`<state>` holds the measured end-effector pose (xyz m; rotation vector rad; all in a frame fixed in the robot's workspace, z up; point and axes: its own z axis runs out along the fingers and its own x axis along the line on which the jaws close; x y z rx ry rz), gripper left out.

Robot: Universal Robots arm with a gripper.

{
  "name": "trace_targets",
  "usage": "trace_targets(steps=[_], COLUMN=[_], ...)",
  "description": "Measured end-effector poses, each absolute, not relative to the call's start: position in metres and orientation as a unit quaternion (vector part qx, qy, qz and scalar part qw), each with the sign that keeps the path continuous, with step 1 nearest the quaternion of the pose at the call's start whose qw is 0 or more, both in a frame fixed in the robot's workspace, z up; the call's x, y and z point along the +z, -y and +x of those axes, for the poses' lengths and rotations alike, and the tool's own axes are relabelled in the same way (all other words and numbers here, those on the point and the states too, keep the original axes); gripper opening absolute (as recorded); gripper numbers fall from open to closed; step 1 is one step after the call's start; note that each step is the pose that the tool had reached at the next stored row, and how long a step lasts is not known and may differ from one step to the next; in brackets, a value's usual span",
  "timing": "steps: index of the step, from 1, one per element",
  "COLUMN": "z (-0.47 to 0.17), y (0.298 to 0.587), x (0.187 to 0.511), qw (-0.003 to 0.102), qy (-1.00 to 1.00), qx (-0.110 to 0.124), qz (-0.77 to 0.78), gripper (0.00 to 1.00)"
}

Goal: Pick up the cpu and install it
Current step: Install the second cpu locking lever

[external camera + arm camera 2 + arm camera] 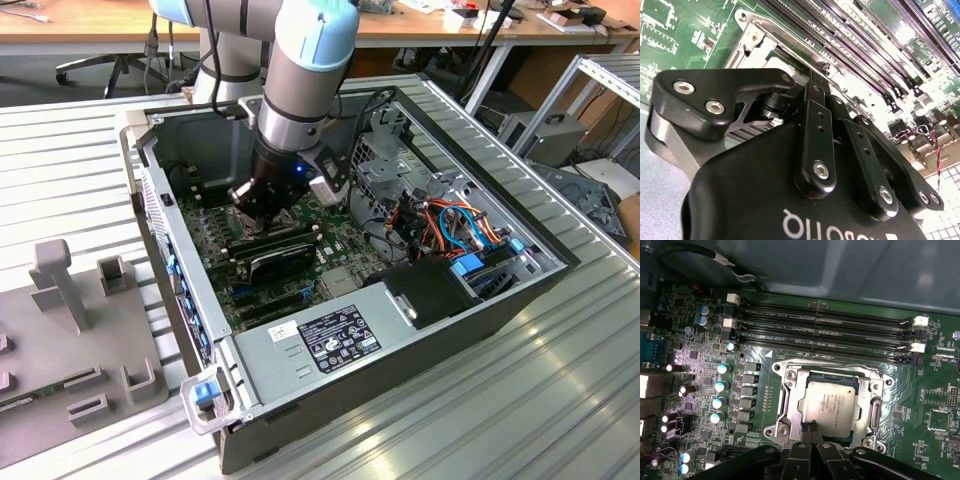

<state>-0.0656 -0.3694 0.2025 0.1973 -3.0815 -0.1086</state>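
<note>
Gripper (pixel 812 432), fingers pressed together and apparently empty, hovers over the cpu (pixel 827 407) in its socket (pixel 827 405); a misseated chip risks bent pins.

You get even, bright room light in the exterior view; glare whitens the long dark memory slots (pixel 875 55) in the second wrist view, where the black pincer (pixel 812 90) looms soft and close.

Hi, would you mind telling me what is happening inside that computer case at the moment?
A robot arm is reaching into the open computer case, its gripper low over the green motherboard. The cpu lies in the socket, and the gripper's fingertips sit close together at its near edge.
</note>
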Motion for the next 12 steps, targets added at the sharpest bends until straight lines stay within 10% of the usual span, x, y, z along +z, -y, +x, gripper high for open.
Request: trace_targets(steps=[12], z=[-0.064], y=[0.369], x=[0.217], qw=[0.026], qy=[0.997], qx=[-0.039], qz=[0.064], gripper=[0.11])
